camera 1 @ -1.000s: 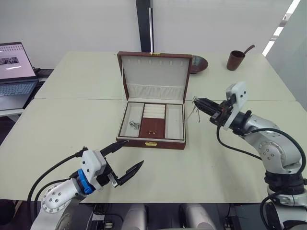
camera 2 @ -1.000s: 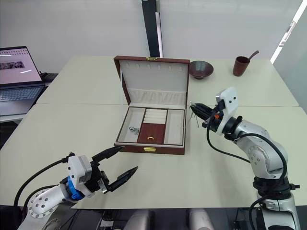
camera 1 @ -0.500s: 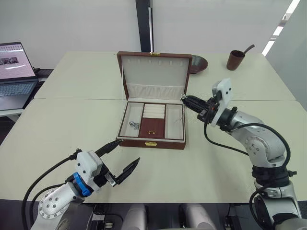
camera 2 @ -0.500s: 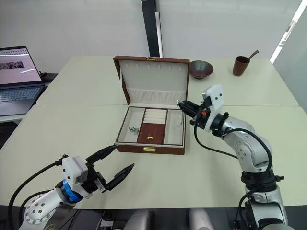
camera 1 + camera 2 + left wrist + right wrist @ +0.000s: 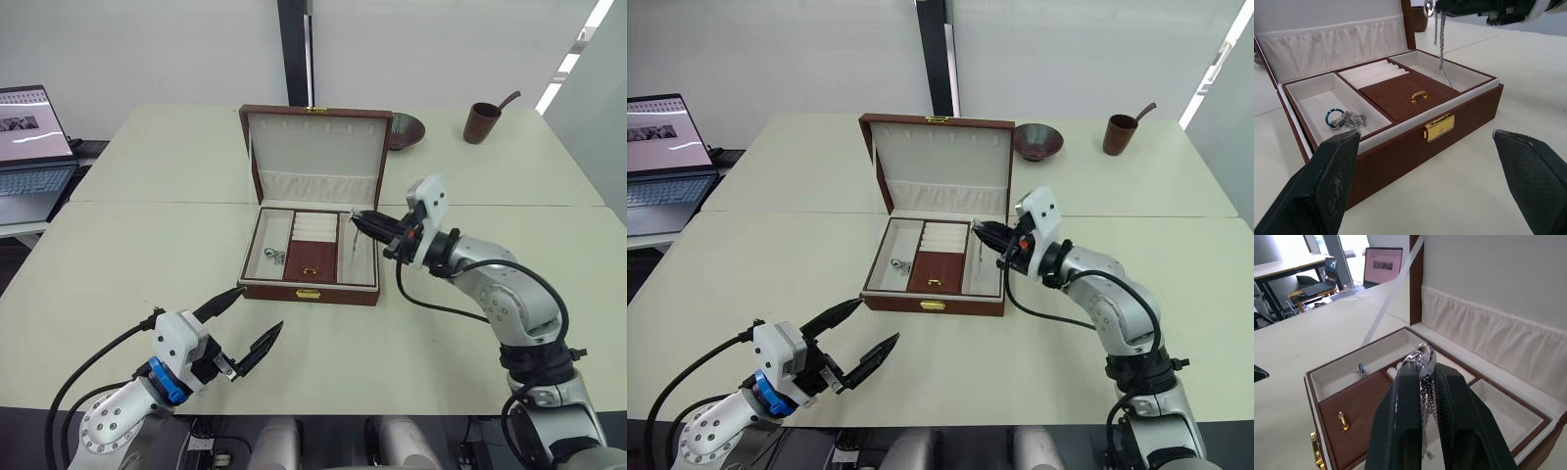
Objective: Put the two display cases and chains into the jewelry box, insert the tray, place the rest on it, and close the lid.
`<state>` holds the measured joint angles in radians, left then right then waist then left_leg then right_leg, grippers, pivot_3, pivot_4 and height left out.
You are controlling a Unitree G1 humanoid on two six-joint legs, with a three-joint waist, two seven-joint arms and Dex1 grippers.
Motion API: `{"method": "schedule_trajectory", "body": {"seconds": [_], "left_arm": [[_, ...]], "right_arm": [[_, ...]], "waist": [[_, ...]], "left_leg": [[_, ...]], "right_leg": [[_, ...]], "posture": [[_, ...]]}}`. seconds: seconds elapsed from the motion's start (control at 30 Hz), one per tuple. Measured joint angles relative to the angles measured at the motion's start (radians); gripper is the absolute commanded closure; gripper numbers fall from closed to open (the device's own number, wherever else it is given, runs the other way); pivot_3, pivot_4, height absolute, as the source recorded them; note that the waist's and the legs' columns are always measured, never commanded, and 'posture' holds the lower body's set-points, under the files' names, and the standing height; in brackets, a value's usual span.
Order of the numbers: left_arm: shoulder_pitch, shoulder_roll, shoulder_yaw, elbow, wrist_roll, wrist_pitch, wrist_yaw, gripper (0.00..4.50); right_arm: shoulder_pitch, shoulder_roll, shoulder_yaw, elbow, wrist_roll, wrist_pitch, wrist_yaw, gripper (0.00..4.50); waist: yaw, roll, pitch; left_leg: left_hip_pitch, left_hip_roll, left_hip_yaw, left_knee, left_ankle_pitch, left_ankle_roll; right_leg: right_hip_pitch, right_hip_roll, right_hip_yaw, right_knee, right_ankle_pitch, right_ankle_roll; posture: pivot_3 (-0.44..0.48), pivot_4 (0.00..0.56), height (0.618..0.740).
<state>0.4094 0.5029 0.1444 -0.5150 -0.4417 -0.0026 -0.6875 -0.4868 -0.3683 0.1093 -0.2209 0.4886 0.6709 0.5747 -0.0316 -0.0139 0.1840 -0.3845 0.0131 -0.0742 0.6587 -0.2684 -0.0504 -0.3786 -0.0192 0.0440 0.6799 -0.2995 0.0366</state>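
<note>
Swinging in from beside the jewelry box [image 5: 310, 257], my right gripper [image 5: 359, 218] now hovers over the box's right compartment, jaws pinched on a chain [image 5: 1440, 46] dangling into it. My left gripper [image 5: 251, 320] hangs wide near the table's [image 5: 137, 255] front edge. Risk: thin, slick silvery links could snag the brown wall or drape over it if I release early. Tray [image 5: 1400, 88] sits seated, cream-lined, gold pull.

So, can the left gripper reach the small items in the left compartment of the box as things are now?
Probably yes. The left gripper is open, in front of the jewelry box, whose lid stands up; nothing lies between it and the items.
</note>
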Motion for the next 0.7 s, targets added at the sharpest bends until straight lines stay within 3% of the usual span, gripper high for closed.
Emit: {"method": "schedule_trajectory", "body": {"seconds": [0.27, 0.33, 0.7], "left_arm": [[-0.006, -0.001, -0.002, 0.0, 0.003, 0.0, 0.0, 0.0], [-0.009, -0.001, -0.002, 0.0, 0.004, 0.0, 0.0, 0.0], [-0.032, 0.008, 0.004, 0.001, -0.02, 0.057, 0.003, 0.0]], "right_arm": [[0.039, 0.0, 0.023, 0.034, -0.039, -0.029, 0.024, 4.33], [0.043, 0.0, 0.024, 0.034, -0.039, -0.03, 0.033, 3.62], [0.042, -0.018, -0.037, 0.027, 0.003, -0.033, 0.078, 0.79]], "waist": [[0.0, 0.0, 0.0], [0.0, 0.0, 0.0], [0.0, 0.0, 0.001]], "left_leg": [[0.0, 0.0, 0.0, 0.0, 0.0, 0.0], [0.0, 0.0, 0.0, 0.0, 0.0, 0.0], [0.0, 0.0, 0.0, 0.0, 0.0, 0.0]], "right_leg": [[0.0, 0.0, 0.0, 0.0, 0.0, 0.0], [0.0, 0.0, 0.0, 0.0, 0.0, 0.0], [-0.001, 0.0, 0.0, 0.0, 0.0, 0.0]], "posture": [[0.0, 0.15, 0.74], [0.0, 0.15, 0.74], [0.0, 0.15, 0.74]]}}
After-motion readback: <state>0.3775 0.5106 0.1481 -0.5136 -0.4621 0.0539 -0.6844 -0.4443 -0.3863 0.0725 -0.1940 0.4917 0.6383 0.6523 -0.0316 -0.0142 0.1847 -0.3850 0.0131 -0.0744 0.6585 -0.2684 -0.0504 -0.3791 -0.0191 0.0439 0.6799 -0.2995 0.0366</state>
